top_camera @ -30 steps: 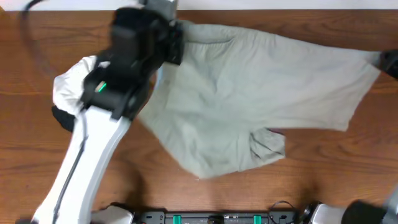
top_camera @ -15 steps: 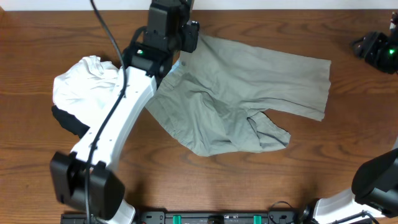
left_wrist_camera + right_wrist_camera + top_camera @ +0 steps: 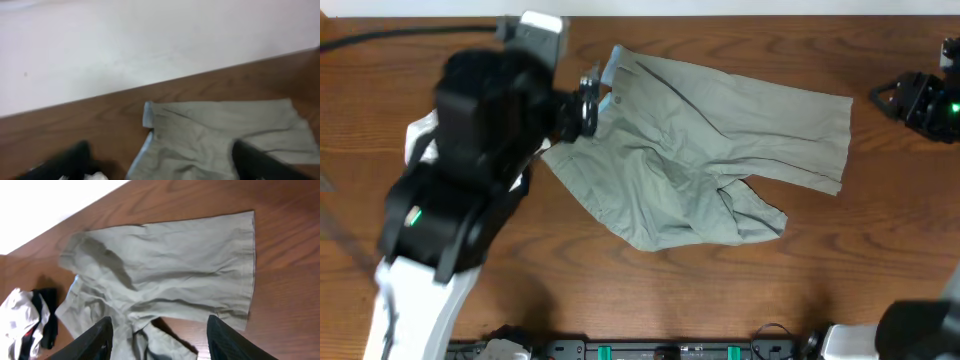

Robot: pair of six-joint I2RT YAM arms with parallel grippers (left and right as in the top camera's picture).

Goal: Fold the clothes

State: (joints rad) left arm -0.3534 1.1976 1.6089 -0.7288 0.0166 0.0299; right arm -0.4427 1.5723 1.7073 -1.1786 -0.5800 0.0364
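Jaws on my left gripper (image 3: 160,150) are spread wide: the two dark fingers (image 3: 65,165) sit at the bottom corners of the left wrist view with nothing clamped between them. Just past them lie the khaki trousers (image 3: 215,132), flat on the wooden table (image 3: 100,117), with one corner curling up a little at the edge of the cloth. Beyond the table's far edge there is only a plain white surface (image 3: 150,45). This whole view is blurred.

My right gripper (image 3: 160,332) is parted as well, its fingers (image 3: 95,340) framing the bottom of the right wrist view and gripping nothing. Closest, off to one side, a white garment (image 3: 17,317) and a black garment (image 3: 47,315) lie touching each other, just beside the trousers. Between my fingers I see the bunched, folded-over part of the trousers. Farther on, the cloth lies smoother and runs out to a straight stitched hem, with bare wood around it.

From overhead, my left arm (image 3: 470,170) is a blurred mass over the white garment, and its gripper sits at the waistband end of the trousers. It does not touch the cloth. The trousers lie across the middle of the table, rumpled, with a doubled lump along their near edge. My right gripper is over bare wood at the far right, apart from the hem.
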